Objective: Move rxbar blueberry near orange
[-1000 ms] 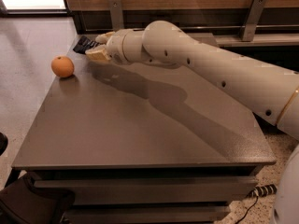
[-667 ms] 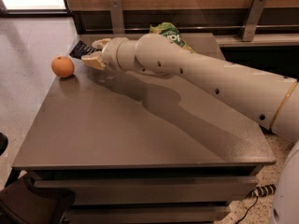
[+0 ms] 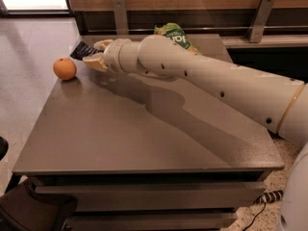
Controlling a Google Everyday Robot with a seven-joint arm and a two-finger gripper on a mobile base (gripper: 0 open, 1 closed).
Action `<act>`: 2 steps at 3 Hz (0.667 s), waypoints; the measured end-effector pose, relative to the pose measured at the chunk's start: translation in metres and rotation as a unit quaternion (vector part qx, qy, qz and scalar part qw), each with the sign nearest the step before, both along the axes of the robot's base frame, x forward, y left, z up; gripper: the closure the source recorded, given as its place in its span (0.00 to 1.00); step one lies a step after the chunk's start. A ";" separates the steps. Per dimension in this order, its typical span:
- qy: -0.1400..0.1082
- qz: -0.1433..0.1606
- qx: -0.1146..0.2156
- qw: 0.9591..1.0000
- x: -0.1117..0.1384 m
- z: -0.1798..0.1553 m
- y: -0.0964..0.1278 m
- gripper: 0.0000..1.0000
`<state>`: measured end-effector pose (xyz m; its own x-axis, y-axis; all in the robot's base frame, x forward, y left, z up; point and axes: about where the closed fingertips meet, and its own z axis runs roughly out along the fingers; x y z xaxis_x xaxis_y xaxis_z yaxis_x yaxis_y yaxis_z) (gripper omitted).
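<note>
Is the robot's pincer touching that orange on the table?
Apart. The camera view shows bare table between the orange and the pincer, which is releasing the dark snack bar close beside it, near the table's far edge.

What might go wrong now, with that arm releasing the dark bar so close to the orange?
The small round orange fruit sits by the grey table's left edge; a nudge from the tool might roll it off. The flat navy-blue snack bar, being released by the tool, juts out near the far corner, so a careless release could drop it over the edge. The arm passes close to the green bag and may brush it.
</note>
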<state>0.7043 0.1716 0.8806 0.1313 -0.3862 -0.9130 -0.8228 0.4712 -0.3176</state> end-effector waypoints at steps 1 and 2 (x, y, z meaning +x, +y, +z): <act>0.000 0.002 0.000 1.000 -0.001 0.000 0.003 0.23; 0.000 0.003 0.000 1.000 -0.002 0.000 0.004 0.01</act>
